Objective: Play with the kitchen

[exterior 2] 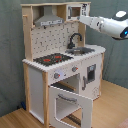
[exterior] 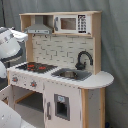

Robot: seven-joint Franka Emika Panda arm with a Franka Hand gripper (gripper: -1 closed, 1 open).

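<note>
The kitchen (exterior: 60,75) (exterior 2: 60,55) is a tall toy of pale wood and white panels. It has a black hob with red rings (exterior: 35,66) (exterior 2: 52,59), a sink (exterior: 72,75) (exterior 2: 82,50) with a black faucet (exterior: 82,59) (exterior 2: 75,39), a grey hood (exterior: 40,29) (exterior 2: 49,21) and a microwave (exterior: 72,23). Its oven door (exterior 2: 70,102) hangs open. In the second exterior view my white arm reaches in from the right, and the gripper (exterior 2: 83,19) sits level with the upper shelf. In the first exterior view the arm (exterior: 9,44) fills the left edge.
A grey curtain (exterior: 115,50) hangs behind the kitchen. The floor (exterior 2: 110,107) is pale wood. A white cabinet door with a dark panel (exterior: 61,107) (exterior 2: 91,74) sits under the sink. The rounded counter end (exterior: 102,79) juts out at the first exterior view's right.
</note>
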